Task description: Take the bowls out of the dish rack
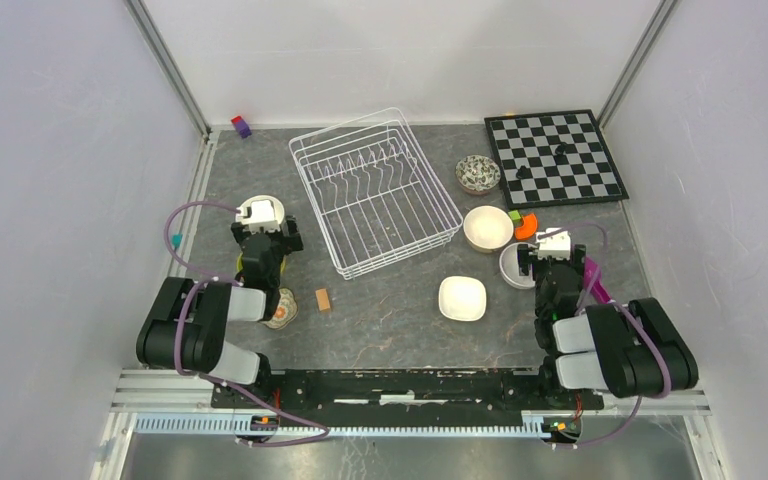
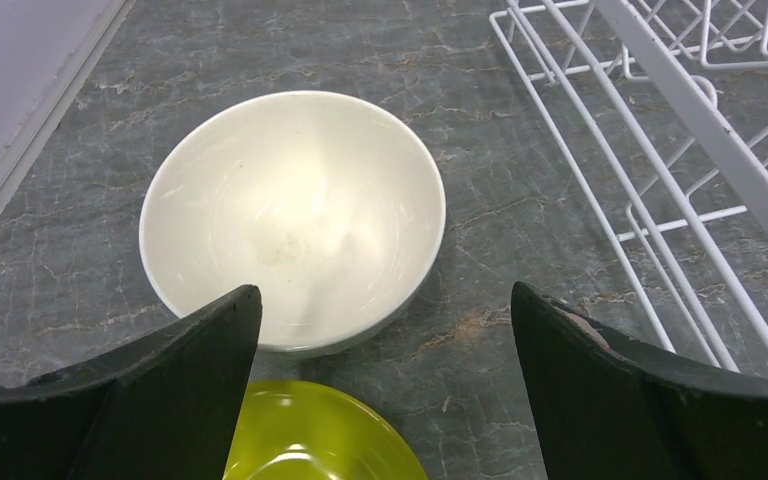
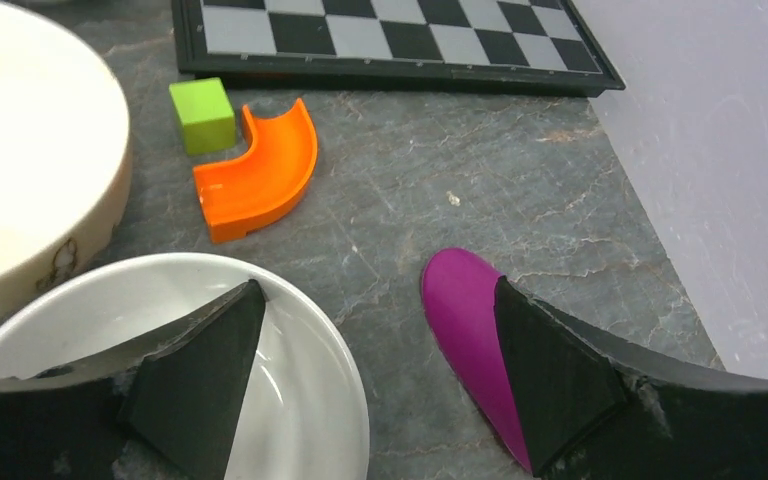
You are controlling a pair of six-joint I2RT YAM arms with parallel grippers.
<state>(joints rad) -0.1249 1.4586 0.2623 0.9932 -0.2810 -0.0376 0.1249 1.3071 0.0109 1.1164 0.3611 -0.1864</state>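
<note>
Our right hand (image 3: 378,290) stood spread wide and gripped nothing. One finger hung inside the rim of the white bowl (image 3: 310,310), and the other hung over a purple piece (image 3: 465,320) lying just to its right. Our left hand (image 2: 385,292) was equally wide and empty above a round white bowl (image 2: 290,200), with a lime green bowl (image 2: 310,430) nearer.

From above, the dish rack (image 1: 375,195) at the far centre showed no bowl between its tines. The bowls we could see sat on the tabletop (image 1: 380,320). Among them were a square bowl (image 1: 462,298) near the middle, a cream bowl (image 3: 30,150) just beyond the white one, and a patterned bowl (image 1: 477,174) further still.

We judged the step to be leaving the white bowl where it sat. The right hand would need to rise straight up, so the inner finger cleared the rim without tipping the bowl. It should also avoid drifting right onto the purple piece.

The tabletop was grey with marbled veins, flat and probably slick under glazed bowls. Plain white walls closed it in on the left, right and far sides. A chessboard (image 1: 555,158) lay at the far right.
</note>
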